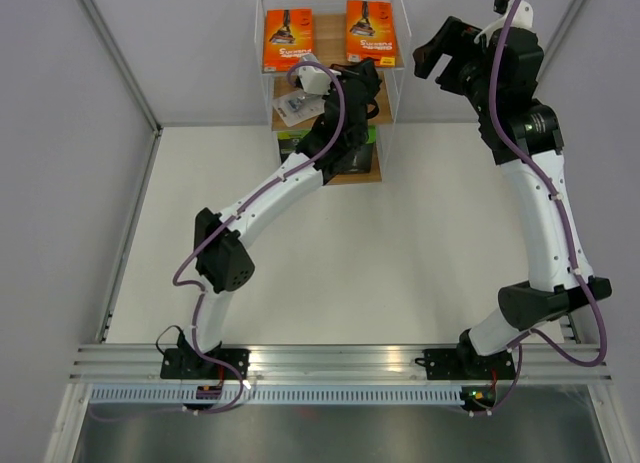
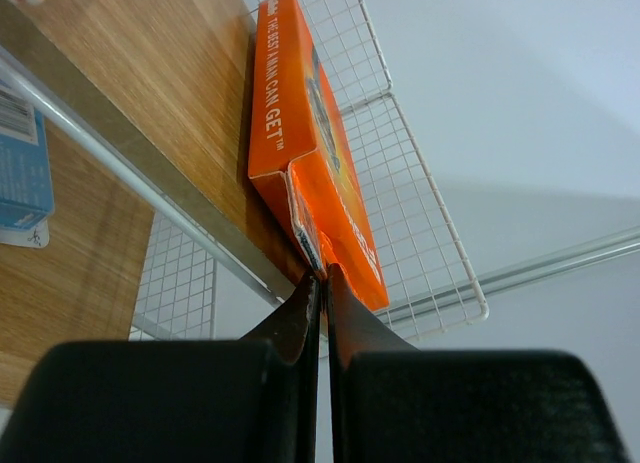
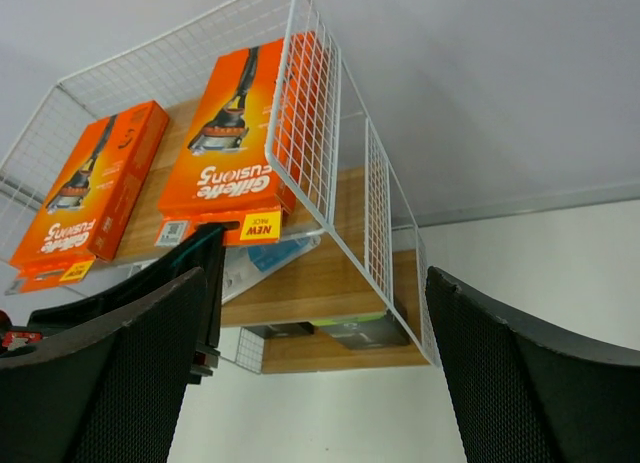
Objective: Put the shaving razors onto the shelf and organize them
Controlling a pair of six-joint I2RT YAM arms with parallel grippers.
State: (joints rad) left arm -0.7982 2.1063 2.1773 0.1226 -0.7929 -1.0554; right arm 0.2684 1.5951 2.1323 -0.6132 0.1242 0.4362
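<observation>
The shelf [image 1: 330, 28] stands at the far middle. Two orange razor packs lie flat on its top board, one left [image 1: 288, 39] and one right [image 1: 370, 31]. My left gripper [image 1: 369, 71] is shut on the near end flap of the right orange pack [image 2: 300, 153], which rests on the board [image 2: 150, 83] and overhangs its front edge. The clear-and-blue blister pack [image 1: 297, 108] lies on the middle board. Two black packs with green ends [image 3: 365, 331] lie on the bottom board. My right gripper [image 1: 440, 53] is open and empty, raised right of the shelf.
White wire mesh [image 3: 305, 113] walls the shelf's sides and back. The white table [image 1: 350, 263] stretches in front of the shelf, with grey walls behind and a metal rail [image 1: 330, 363] at the near edge.
</observation>
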